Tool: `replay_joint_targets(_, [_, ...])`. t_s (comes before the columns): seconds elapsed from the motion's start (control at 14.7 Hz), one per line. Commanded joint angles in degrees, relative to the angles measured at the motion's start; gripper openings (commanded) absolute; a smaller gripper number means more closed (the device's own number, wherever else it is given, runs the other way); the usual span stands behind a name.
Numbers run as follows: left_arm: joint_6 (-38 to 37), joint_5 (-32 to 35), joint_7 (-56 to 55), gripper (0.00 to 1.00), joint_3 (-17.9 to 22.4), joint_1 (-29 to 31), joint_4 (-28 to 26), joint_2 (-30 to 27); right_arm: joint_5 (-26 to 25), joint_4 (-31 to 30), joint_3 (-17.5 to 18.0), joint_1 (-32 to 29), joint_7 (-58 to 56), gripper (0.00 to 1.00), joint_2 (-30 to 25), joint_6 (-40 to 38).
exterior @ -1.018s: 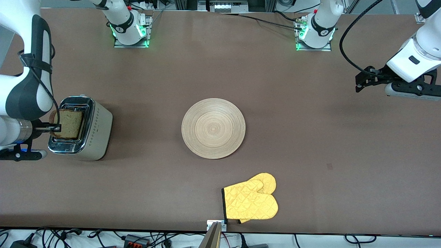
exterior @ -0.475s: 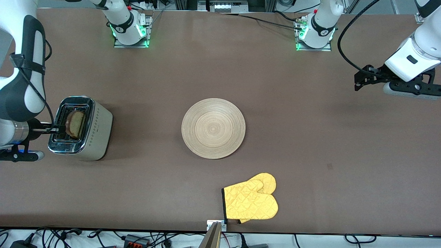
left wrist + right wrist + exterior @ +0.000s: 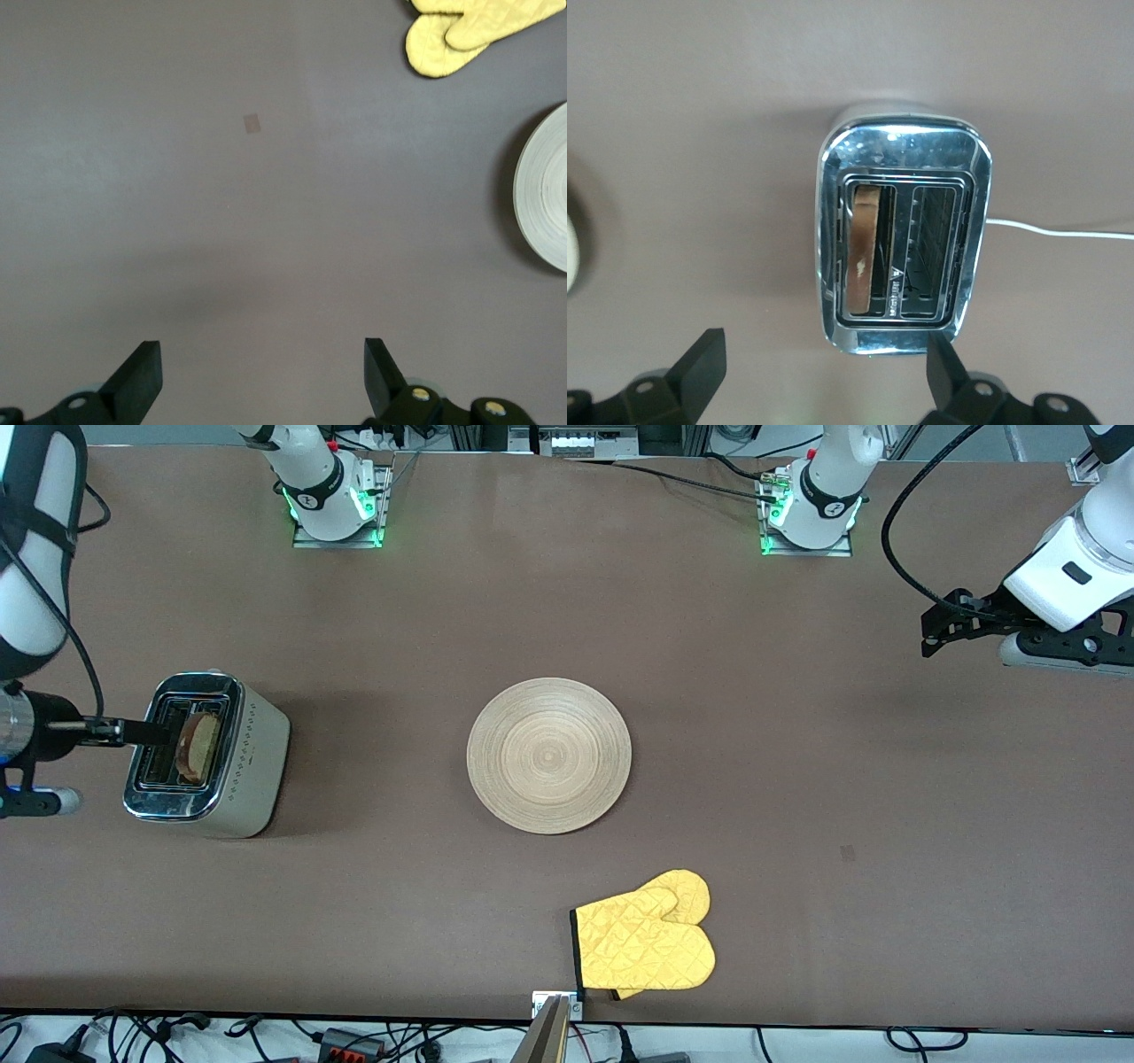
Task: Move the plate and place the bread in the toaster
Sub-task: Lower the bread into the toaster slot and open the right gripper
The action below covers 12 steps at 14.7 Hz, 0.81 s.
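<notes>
The toaster (image 3: pixel 232 766) stands on the table toward the right arm's end, chrome top up. The bread (image 3: pixel 199 746) sits upright in the slot on the plate's side, its crust edge (image 3: pixel 866 252) showing in the toaster (image 3: pixel 904 168). My right gripper (image 3: pixel 151 732) hangs open over the toaster's top, nothing between its fingers, as the right wrist view (image 3: pixel 824 354) shows. The plate (image 3: pixel 549 755) lies bare at the table's middle. My left gripper (image 3: pixel 932 627) waits open over bare table toward the left arm's end, seen in the left wrist view (image 3: pixel 261 359).
A yellow oven mitt (image 3: pixel 644 943) lies near the table's front edge, nearer to the front camera than the plate. The toaster's white cord (image 3: pixel 1063 232) trails off it. The plate's rim (image 3: pixel 545 199) and the mitt (image 3: pixel 474 27) show in the left wrist view.
My right gripper opened and let go of the bread, which dropped into the toaster slot. The right hand then drew back and up. The left arm shifted only slightly.
</notes>
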Motion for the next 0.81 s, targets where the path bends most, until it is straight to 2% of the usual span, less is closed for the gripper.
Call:
replay_joint_targets(0.0, [-3.5,0.9,-0.7,1.0,-0.5,0.3,2.2,0.5,1.0,0.5,0.5,-0.4,-0.3,1.0,0.1,2.1])
replay_joint_targets(0.2, [-3.4,0.9,-0.7,1.0,-0.5,0.3,2.2,1.5,0.7,0.4,0.6,0.0,0.5,1.0,-1.4,-1.0])
replay_joint_targets(0.54, [-3.3,0.6,-0.4,1.0,-0.5,0.3,2.3,1.1,-0.1,0.5,0.2,2.0,1.0,1.0,-1.4,-0.6])
replay_joint_targets(0.75, [-3.5,0.6,-0.3,1.0,-0.5,0.3,2.2,1.0,-3.4,0.5,0.2,2.6,1.7,1.0,-1.7,-0.6])
